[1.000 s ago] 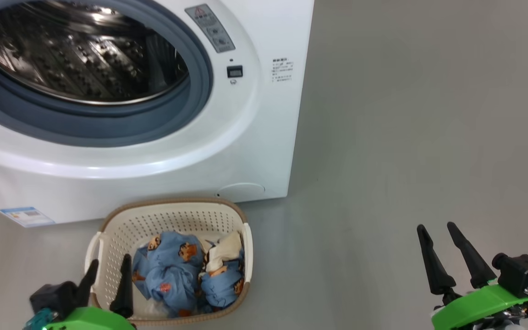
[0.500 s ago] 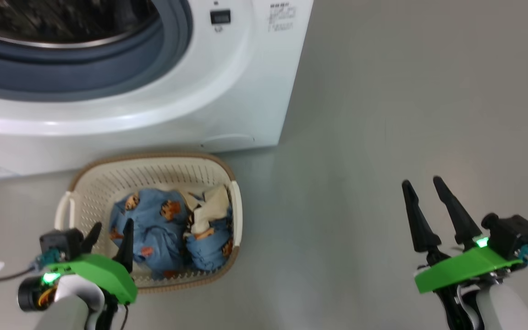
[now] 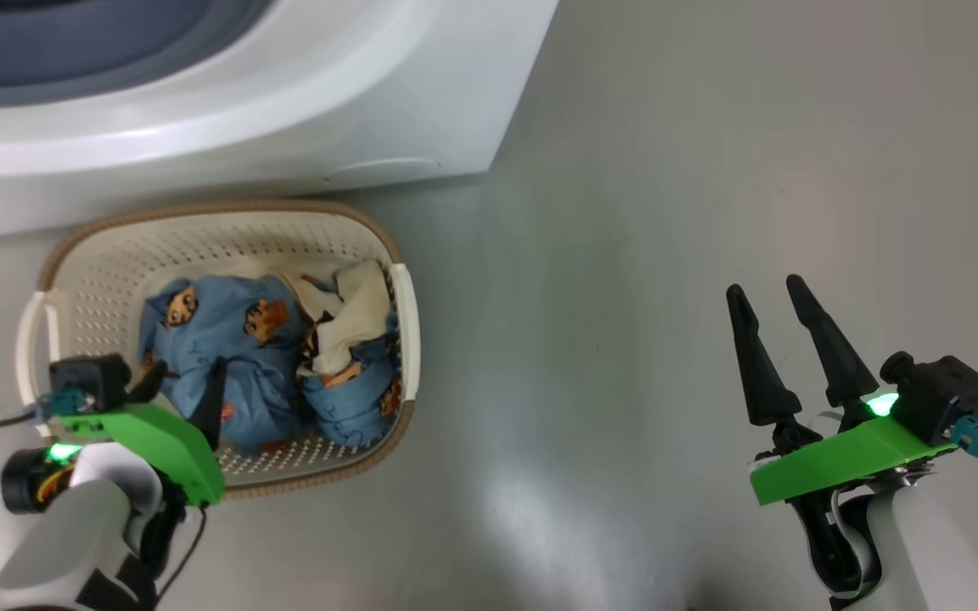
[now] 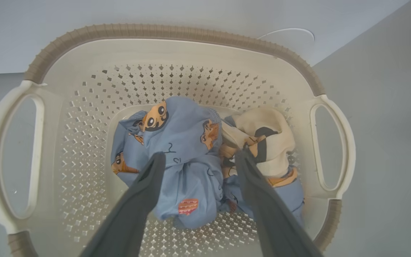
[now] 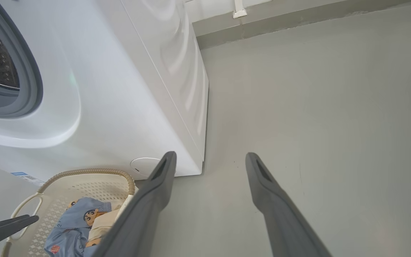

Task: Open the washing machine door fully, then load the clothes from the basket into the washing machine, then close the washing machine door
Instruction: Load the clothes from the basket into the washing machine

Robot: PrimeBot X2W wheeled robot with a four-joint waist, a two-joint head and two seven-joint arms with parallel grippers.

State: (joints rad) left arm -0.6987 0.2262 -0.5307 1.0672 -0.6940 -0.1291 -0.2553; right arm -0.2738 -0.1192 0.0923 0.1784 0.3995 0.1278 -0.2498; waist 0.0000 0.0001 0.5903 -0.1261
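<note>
Left gripper (image 3: 186, 378), jaws wide and empty, hovers over the clothes (image 3: 234, 327) in the basket (image 3: 200, 207); right gripper (image 3: 765, 288), jaws spread empty, hangs above the floor (image 3: 625, 255).

The small rectangular cream plastic basket with a brown woven-look rim (image 3: 200, 209) stands on the smooth grey floor (image 3: 667, 212), just before the big white front-loading washing machine (image 3: 285, 127), by its right front corner. The light blue printed cloth clothes (image 3: 234, 339) lie bundled inside the basket. The left gripper (image 3: 188, 367) hangs above them; the right gripper (image 3: 765, 287) is well off to the right, over the floor.
</note>
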